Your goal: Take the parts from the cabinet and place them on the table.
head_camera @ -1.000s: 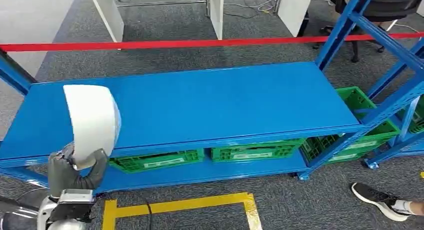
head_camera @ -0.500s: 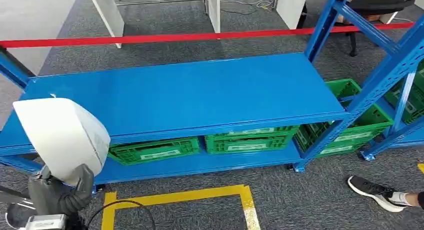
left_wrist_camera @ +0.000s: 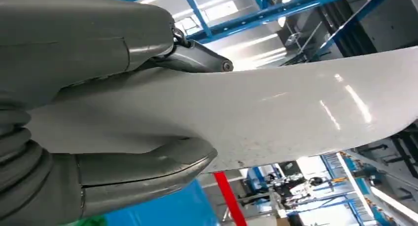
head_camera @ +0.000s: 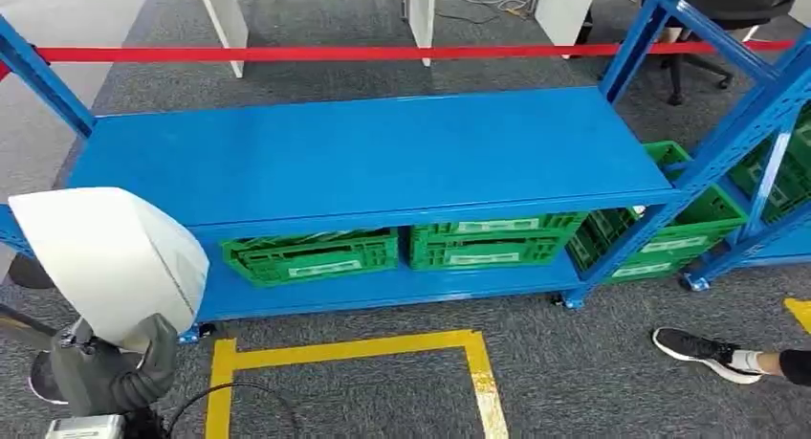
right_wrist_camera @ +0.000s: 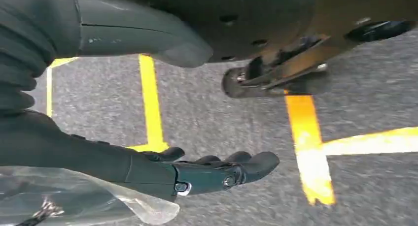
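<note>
— Left hand (head_camera: pixel 110 372) status?
— I see it gripping the white curved part (head_camera: pixel 110 262) at seven o'clock, raised in front of the blue shelf (head_camera: pixel 373 152).
— Right hand (right_wrist_camera: pixel 197 172)?
— Fingers extended, holding nothing, hanging over the grey floor (right_wrist_camera: pixel 207 108).

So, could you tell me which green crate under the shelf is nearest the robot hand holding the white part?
The leftmost green crate: it sits closest to the left robot hand and the white part.
</note>
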Robot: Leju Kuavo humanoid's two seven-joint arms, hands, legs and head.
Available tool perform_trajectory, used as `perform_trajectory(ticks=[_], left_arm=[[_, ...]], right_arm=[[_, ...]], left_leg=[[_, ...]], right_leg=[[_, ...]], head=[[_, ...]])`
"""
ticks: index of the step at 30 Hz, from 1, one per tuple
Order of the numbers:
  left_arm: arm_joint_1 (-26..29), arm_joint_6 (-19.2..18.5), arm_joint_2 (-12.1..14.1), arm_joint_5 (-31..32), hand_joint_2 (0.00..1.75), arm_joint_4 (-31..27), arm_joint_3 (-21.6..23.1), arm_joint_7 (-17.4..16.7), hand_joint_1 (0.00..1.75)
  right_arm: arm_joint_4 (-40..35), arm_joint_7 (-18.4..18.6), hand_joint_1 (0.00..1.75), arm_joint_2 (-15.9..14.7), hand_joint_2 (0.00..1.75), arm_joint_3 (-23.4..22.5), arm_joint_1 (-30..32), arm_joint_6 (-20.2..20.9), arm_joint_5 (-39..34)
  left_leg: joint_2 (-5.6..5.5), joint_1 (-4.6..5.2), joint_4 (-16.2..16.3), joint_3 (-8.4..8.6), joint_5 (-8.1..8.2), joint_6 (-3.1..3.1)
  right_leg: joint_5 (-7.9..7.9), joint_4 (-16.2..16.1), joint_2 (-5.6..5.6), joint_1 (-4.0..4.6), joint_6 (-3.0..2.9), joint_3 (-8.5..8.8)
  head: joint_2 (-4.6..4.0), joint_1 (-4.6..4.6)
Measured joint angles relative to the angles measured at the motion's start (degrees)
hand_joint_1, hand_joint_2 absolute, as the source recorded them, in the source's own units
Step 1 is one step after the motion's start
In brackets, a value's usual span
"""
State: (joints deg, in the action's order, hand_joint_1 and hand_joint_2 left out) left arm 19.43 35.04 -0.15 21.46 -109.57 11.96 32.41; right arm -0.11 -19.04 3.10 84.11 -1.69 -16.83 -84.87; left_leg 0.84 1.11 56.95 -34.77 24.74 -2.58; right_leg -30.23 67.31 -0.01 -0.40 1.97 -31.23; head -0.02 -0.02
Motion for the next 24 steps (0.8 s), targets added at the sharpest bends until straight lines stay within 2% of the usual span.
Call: perform_trajectory(ticks=[1,2,3,5,6,7,8,9,10,11,12,13,14,15,16,17,18,19,20,21,22,23,24], left_arm=[[0.0,0.0,-0.1,0.0,1.75,0.0,0.0,0.0,1.75],[0.0,0.0,-0.1,0.0,1.75,-0.2,-0.1,0.0,1.75],[0.0,0.0,-0.2,0.0,1.75,-0.2,-0.2,0.0,1.75],[0.0,0.0,-0.3,0.0,1.75,-0.3,-0.2,0.1,1.75],[0.1,0.1,-0.3,0.0,1.75,-0.3,-0.2,0.1,1.75],[0.4,0.2,-0.3,0.0,1.75,-0.3,-0.3,0.1,1.75],[0.6,0.4,-0.3,-0.2,1.75,-0.3,-0.4,0.1,1.75],[0.6,0.4,-0.3,-0.2,1.75,-0.3,-0.6,0.1,1.75],[0.7,0.4,-0.4,-0.5,1.75,-0.3,-0.8,0.2,1.75],[0.7,0.4,-0.5,-0.6,1.75,-0.3,-1.1,0.2,1.75],[0.8,0.4,-0.5,-0.7,1.75,-0.3,-1.2,0.4,1.75],[0.9,0.4,-0.6,-0.9,1.75,-0.3,-1.2,0.5,1.75],[1.0,0.4,-0.7,-1.0,1.75,-0.3,-1.3,0.6,1.75],[1.0,0.4,-0.8,-1.0,1.75,-0.3,-1.3,0.7,1.75],[1.0,0.4,-0.9,-1.0,1.75,-0.3,-1.3,0.7,1.75],[1.0,0.4,-1.0,-1.0,1.75,-0.4,-1.3,0.8,1.75],[1.1,0.4,-1.1,-1.0,1.75,-0.5,-1.3,0.9,1.75],[1.1,0.5,-1.2,-1.0,1.75,-0.5,-1.4,1.0,1.75],[1.1,0.5,-1.4,-0.9,1.75,-0.7,-1.6,1.1,1.75],[1.2,0.5,-1.6,-0.9,1.75,-0.7,-1.7,1.2,1.75],[1.2,0.5,-1.8,-0.6,1.75,-0.7,-1.8,1.3,1.75],[1.3,0.5,-2.0,-0.5,1.75,-0.7,-1.9,1.4,1.75],[1.3,0.6,-2.2,-0.4,1.75,-0.8,-2.1,1.5,1.75]], right_arm=[[0.0,0.0,0.0,0.0,1.75,0.0,-0.1,0.1,0.0],[0.0,0.0,0.0,0.0,1.75,0.0,-0.3,0.1,0.0],[0.0,0.0,0.0,0.0,1.75,0.0,-0.4,0.1,0.0],[0.0,0.0,0.0,0.0,1.75,0.0,-0.2,0.3,0.0],[0.0,0.1,0.0,0.1,1.75,0.0,-0.1,0.5,0.0],[0.0,0.4,0.0,0.2,1.75,0.0,-0.2,0.7,0.0],[0.1,0.5,0.0,0.2,1.75,0.0,-0.1,0.8,0.0],[0.1,0.6,0.0,0.2,1.75,0.0,-0.1,1.2,0.1],[0.1,0.7,0.0,0.2,1.75,0.0,-0.2,1.3,0.1],[0.1,0.8,0.0,0.2,1.75,0.0,-0.2,1.5,0.1],[0.1,0.9,0.0,0.2,1.75,0.0,-0.2,1.7,0.2],[0.2,0.9,0.0,0.2,1.75,0.0,-0.3,1.7,0.2],[0.2,1.0,0.0,0.2,1.75,0.0,-0.4,1.8,0.2],[0.3,1.0,0.0,0.2,1.75,0.0,-0.4,1.8,0.2],[0.3,1.0,0.0,0.1,1.75,0.0,-0.5,1.8,0.2],[0.5,1.0,0.0,0.0,1.75,-0.1,-0.6,1.8,0.2],[0.5,1.0,0.0,0.0,1.75,-0.1,-0.8,1.9,0.2],[0.6,1.0,0.0,0.0,1.75,0.0,-0.8,1.9,0.2],[0.6,1.0,0.0,0.0,1.75,0.0,-0.8,2.0,0.3],[0.7,1.0,0.0,-0.1,1.75,0.0,-0.8,2.1,0.3],[0.7,1.1,0.0,-0.1,1.75,0.0,-0.7,2.2,0.3],[0.7,1.1,0.0,-0.2,1.75,0.0,-0.7,2.4,0.4],[0.7,1.1,0.0,-0.2,1.75,0.0,-0.7,2.4,0.4]], left_leg=[[0.01,0.01,0.3,-0.27,-0.51,0.12],[0.02,0.39,0.7,-0.77,-0.89,0.37],[0.09,0.34,0.7,-0.98,-1.61,0.57],[0.16,0.09,0.4,-1.14,-2.63,1.03],[0.06,0.31,0.4,-1.31,-3.09,1.34],[-0.36,0.07,1.3,-2.05,-0.65,1.93],[-0.43,-0.17,3.8,-2.56,3.19,2.36],[-0.43,-0.56,7.6,-3.22,7.02,2.86],[-0.43,-0.96,12.2,-3.78,10.21,3.28],[-0.42,-1.35,16.3,-4.02,11.54,3.67],[-0.43,-1.66,18.3,-3.68,10.63,3.96],[-0.42,-2.01,18.1,-2.36,8.32,4.3],[-0.42,-2.32,15.8,-0.35,5.83,4.56],[-0.42,-2.62,11.7,2.7,4.22,4.88],[-0.51,-2.99,6.1,6.48,4.07,5.28],[-1.02,-2.66,1.5,9.25,6.05,5.57],[-1.29,-2.57,0.3,9.6,6.94,4.26],[-1.26,-2.47,0.2,9.06,7.09,4.02],[-1.25,-2.34,0.2,8.5,7.33,3.47],[-1.17,-2.38,0.1,7.83,6.76,2.6],[-0.75,-2.5,-0.1,7.09,6.09,1.74],[-0.73,-2.3,-0.1,6.32,5.43,1.08],[-0.67,-2.07,-0.1,5.51,4.72,0.67]], right_leg=[[-1.0,-5.9,-0.04,0.21,-0.5,4.33],[-2.72,-11.6,-0.17,0.38,-0.73,8.25],[-3.64,-13.5,-0.19,0.34,-0.78,8.56],[-3.13,-13.2,-0.12,0.64,-1.3,7.6],[-2.29,-13.5,-0.35,0.15,-1.65,6.92],[-1.62,-13.4,-0.65,-0.08,-1.97,6.27],[-0.96,-13.4,-0.68,-0.13,-2.47,5.56],[-0.35,-13.4,-0.72,-0.13,-2.56,4.79],[0.36,-13.4,-0.8,-0.13,-2.5,4.0],[1.04,-13.2,-0.87,-0.15,-2.39,3.07],[1.59,-12.8,-0.91,-0.24,-2.2,2.78],[2.1,-12.3,-0.96,-0.37,-1.97,1.57],[2.51,-11.8,-0.94,-0.55,-1.66,0.52],[2.79,-11.1,-0.93,-0.83,-1.28,-0.37],[2.99,-10.4,-0.86,-1.0,-0.95,-1.12],[3.2,-9.6,-0.65,-0.75,-0.55,-1.98],[3.69,-9.5,-0.53,-0.67,-0.02,-2.35],[4.24,-9.4,-0.49,-0.69,0.34,-2.75],[4.94,-9.4,-0.48,-0.75,0.85,-3.36],[5.41,-9.4,-0.38,-0.74,1.35,-3.74],[4.04,-8.9,-0.21,-0.99,1.46,-4.09],[0.44,-7.0,-0.17,-0.93,1.47,-4.91],[-3.52,-3.4,-0.11,-0.8,1.41,-5.9]], head=[[0.0,-0.06],[0.0,-0.02],[0.0,-0.15],[0.0,-0.09],[0.0,0.04],[0.0,0.17],[0.0,-0.15],[0.0,-0.46],[0.0,-0.39],[0.0,-0.42],[0.0,-0.41],[0.0,-0.42],[0.0,-0.44],[0.0,-0.35],[0.0,-0.46],[0.0,-0.75],[0.0,-0.63],[0.0,-0.59],[0.0,-0.55],[0.0,-0.44],[0.0,-0.48],[0.0,-0.13],[0.0,0.18]])
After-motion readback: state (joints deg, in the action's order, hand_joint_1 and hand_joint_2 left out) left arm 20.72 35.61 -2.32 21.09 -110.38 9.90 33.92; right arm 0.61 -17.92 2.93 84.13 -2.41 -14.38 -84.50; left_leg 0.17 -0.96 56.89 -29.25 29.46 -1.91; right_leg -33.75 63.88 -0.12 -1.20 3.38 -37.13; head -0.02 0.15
